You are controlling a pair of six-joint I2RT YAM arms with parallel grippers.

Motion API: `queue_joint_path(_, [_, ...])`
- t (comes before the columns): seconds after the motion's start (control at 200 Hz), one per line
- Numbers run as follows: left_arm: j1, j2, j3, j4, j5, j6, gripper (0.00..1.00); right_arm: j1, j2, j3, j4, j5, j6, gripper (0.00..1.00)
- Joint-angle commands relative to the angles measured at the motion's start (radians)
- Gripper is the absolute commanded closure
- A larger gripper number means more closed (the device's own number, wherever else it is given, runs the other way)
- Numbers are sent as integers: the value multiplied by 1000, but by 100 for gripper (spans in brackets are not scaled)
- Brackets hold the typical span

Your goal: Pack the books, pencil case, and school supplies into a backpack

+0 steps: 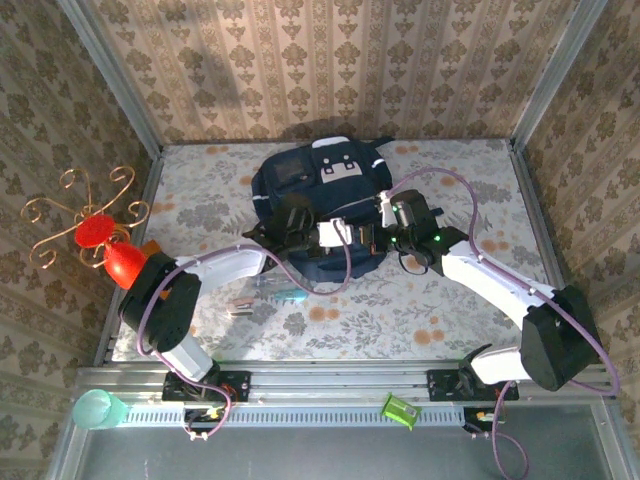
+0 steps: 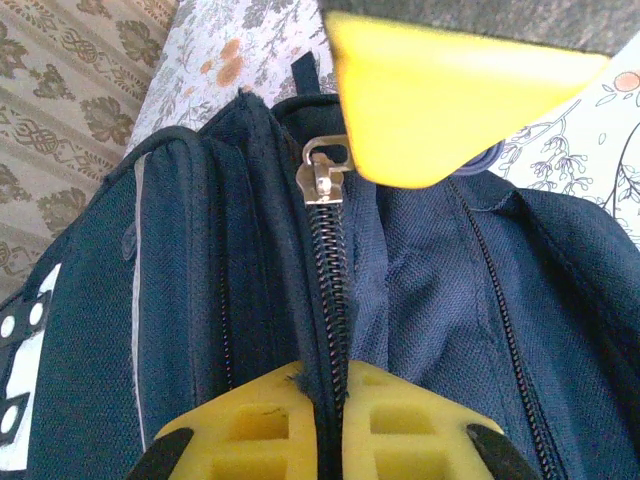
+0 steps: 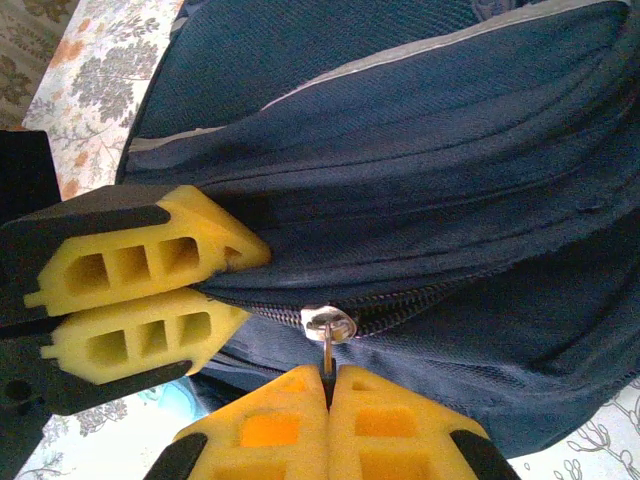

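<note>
At the far left, outside the counter [image 1: 450,300], a red ornament [image 1: 98,230] sits on a curly gold wire stand. On the flowered counter's near left lie the school supplies: a few thin sticks [image 1: 240,306] and, just beside them, a teal-handled tool [image 1: 285,295], both apart from the backpack [image 1: 320,175]. The dark navy backpack lies at the middle rear of the counter. Its grey-white patch [image 1: 338,166] carries dark marks too small to read as letters. In the left wrist view more white markings show at the bag's left edge, cut off and unreadable. The left gripper [image 2: 325,385] is closed narrow, its yellow pads [image 2: 250,425] pinching the backpack's fabric along the zip line. The metal zip slider [image 2: 322,170] sits further along that same row of teeth. In the right wrist view the left gripper's pads come in from the left and clamp a fold of navy cloth just beside the slider. The right gripper [image 3: 327,400] is closed tight on the thin zip pull [image 3: 327,358], which hangs from the slider and disappears between its two pads.
</note>
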Motion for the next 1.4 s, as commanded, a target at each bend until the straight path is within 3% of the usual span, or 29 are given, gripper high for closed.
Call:
queue_joint_path(0.0, [31,-3,22,41,92,-11,100,-35,-34,16,-67,66,-8,100])
queue_joint_path(0.155, [55,-5,20,92,191,-18,100,-93,-31,19,-141,153,-8,100])
queue_joint_path(0.48, [169,-65,-91,213,310,-102,100,-185,-20,9,-187,213,-21,100])
queue_joint_path(0.71, [231,-41,-101,211,268,-119,100,-172,-4,12,-94,72,3,100])
queue_joint_path(0.855, [213,-65,-102,207,239,-141,66,-138,-19,17,-64,20,6,100])
queue_joint_path(0.995, [130,-126,-99,129,198,-88,42,-108,-36,18,-29,-17,28,100])
queue_joint_path(1.175, [16,-123,-34,22,104,-14,36,-71,-32,40,-10,-43,40,100])
queue_joint_path(1.395, [-42,-39,51,-63,50,39,39,-48,-45,42,6,-65,57,100])
